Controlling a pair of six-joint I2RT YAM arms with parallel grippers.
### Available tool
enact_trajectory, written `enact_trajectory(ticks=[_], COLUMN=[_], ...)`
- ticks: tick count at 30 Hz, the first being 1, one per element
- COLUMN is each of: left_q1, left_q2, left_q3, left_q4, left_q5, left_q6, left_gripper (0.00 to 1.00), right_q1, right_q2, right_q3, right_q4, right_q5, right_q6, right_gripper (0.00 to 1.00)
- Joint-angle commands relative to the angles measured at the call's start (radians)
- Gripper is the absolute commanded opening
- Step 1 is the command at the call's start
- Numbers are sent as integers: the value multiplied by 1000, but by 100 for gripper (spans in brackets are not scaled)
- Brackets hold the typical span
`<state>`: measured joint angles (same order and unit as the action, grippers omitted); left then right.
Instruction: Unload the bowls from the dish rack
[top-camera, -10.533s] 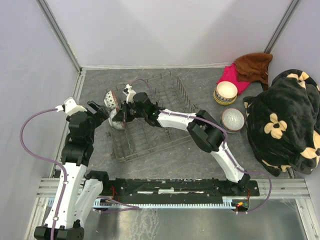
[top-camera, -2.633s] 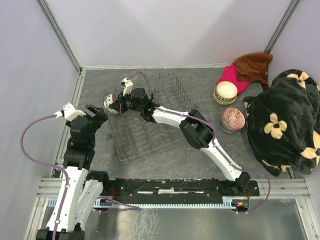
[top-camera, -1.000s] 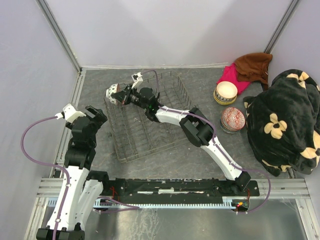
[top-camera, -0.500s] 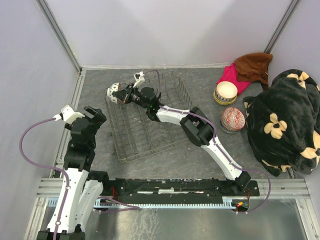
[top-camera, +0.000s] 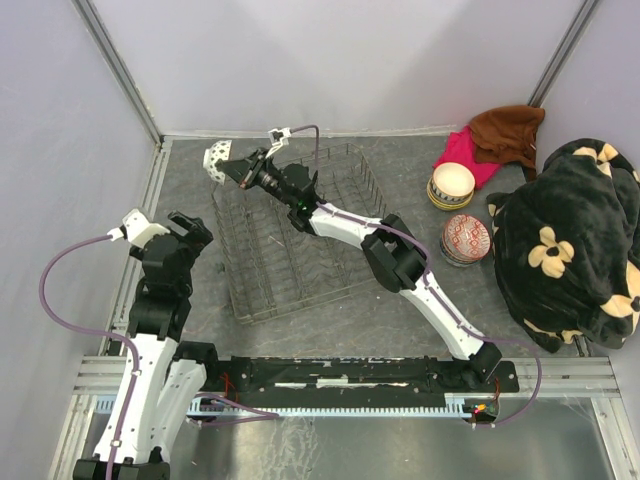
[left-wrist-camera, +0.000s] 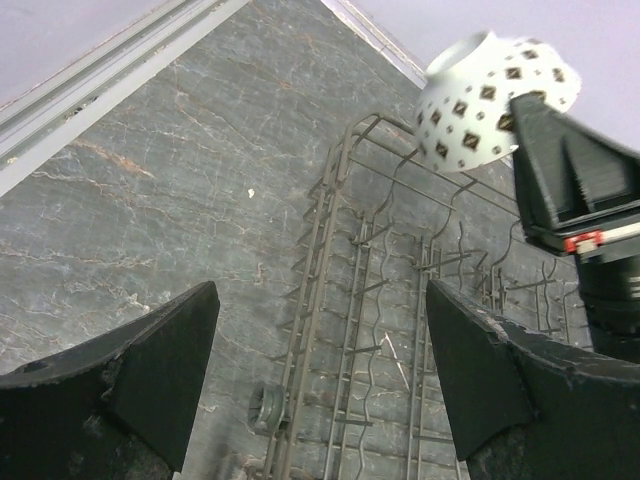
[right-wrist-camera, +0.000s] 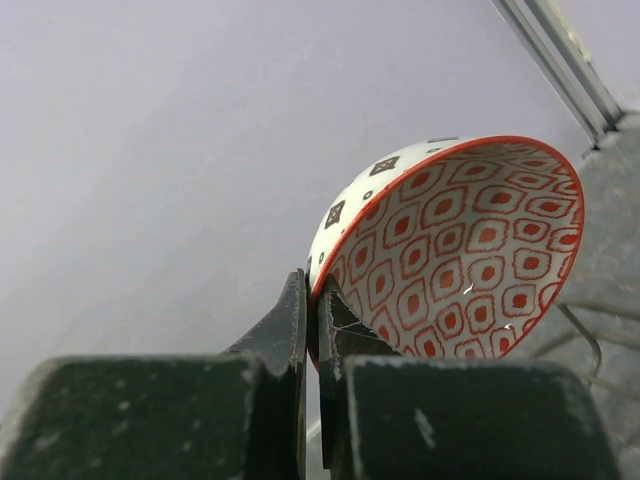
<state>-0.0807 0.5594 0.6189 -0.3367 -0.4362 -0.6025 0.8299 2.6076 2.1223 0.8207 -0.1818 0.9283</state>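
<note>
Higher than before, clear of the dish rack (top-camera: 270, 270): bowl (top-camera: 217, 160), rim clamped in right fingers (right-wrist-camera: 285, 330); left fingers (left-wrist-camera: 150, 370) apart. Swing slowly, wrist steady, toward desk (top-camera: 400, 170).

The bowl (right-wrist-camera: 450, 250) is seen to be shiny and smooth, like glazed clay. The rack (top-camera: 290, 260) is made of thin grey metal wire. The table (left-wrist-camera: 150, 200) looks like dull, veined stone. At three o'clock, a fluffy cloth blanket (top-camera: 570, 250) is seen.

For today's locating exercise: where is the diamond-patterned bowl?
Top view, far left: the right gripper holds the diamond-patterned bowl near the far-left corner of the dish rack.
</note>
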Motion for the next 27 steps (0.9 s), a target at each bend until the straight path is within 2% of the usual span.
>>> enact_trajectory(ticks=[1,5,12,21,24,27], left_q1=[0,-1,-1,-2,-1,-1], left_q2=[1,-4,-11,2,2,22], left_q3=[10,10,18,22,19,25], left_q4=[52,53,47,47,53,57], left_q5=[-19,-24,-30,15,38,75], left_q6=[-23,-26,-23,-42,-49,-52], left_gripper=[91,91,91,91,91,91], right_q1=[-3,-3,-13,-47,-56,-58], right_q2=[5,-13,-203,-610,-749,-892], right_q3=[75,44,-183,-570,-662,-670], right_q4=[156,173,196,101,-12,-294], right_q5=[1,4,40,102,118,175], right_q6=[7,-5,-106,-353,-434,-556], right_gripper=[1,1,1,1,1,1])
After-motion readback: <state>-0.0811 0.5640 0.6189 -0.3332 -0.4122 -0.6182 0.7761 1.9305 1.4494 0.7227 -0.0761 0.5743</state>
